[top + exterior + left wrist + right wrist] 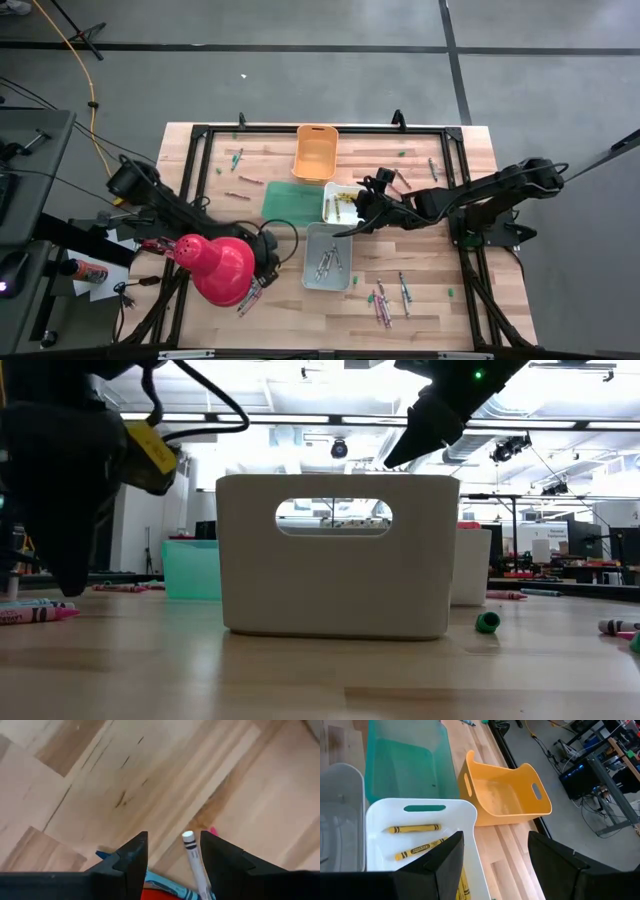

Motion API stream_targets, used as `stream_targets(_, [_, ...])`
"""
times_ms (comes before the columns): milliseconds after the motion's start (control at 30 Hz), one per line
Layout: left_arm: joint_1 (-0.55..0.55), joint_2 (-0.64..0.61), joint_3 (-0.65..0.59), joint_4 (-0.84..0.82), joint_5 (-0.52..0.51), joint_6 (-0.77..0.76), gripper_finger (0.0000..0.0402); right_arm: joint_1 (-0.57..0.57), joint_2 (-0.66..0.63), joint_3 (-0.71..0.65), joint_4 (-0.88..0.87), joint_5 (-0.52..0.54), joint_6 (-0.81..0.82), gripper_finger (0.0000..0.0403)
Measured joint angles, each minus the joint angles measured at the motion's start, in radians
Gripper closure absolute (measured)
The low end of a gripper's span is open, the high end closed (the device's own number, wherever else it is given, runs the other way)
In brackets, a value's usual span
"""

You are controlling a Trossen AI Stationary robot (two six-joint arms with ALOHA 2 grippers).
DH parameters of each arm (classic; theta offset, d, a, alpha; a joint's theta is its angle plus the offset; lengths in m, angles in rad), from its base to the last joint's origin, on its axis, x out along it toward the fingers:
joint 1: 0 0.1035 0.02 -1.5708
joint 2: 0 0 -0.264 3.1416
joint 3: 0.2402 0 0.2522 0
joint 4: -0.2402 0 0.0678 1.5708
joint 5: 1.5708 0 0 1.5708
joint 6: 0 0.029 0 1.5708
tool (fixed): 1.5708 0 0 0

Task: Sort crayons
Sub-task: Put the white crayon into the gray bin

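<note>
Crayons (pixel 385 300) lie scattered at lower right, upper left and lower left of the table (pixel 470 240); some sit in the white bin (pixel 465 812). Light, stiff, round, prone to rolling, so pinch mid-length. Left gripper (pixel 172 857) straddles one, jaws apart; right gripper (pixel 495 857) gapes over the bin.

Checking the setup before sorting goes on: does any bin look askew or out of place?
No. The orange bin is upright, its opening facing up, and the white bin with yellow crayons stands upright. Loose crayons lie scattered on the table.
</note>
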Motion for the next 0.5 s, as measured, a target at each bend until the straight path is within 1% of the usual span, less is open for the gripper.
stream_targets(133, [-0.022, 0.022, 0.000, 0.003, -0.006, -0.034, 0.0234, 0.000, 0.000, 0.000, 0.000, 0.000, 0.002, 0.0187])
stream_targets(500, [-0.027, 0.076, 0.005, -0.006, -0.019, -0.020, 0.0234, 0.000, 0.000, 0.000, -0.003, 0.000, 0.024, 0.0187])
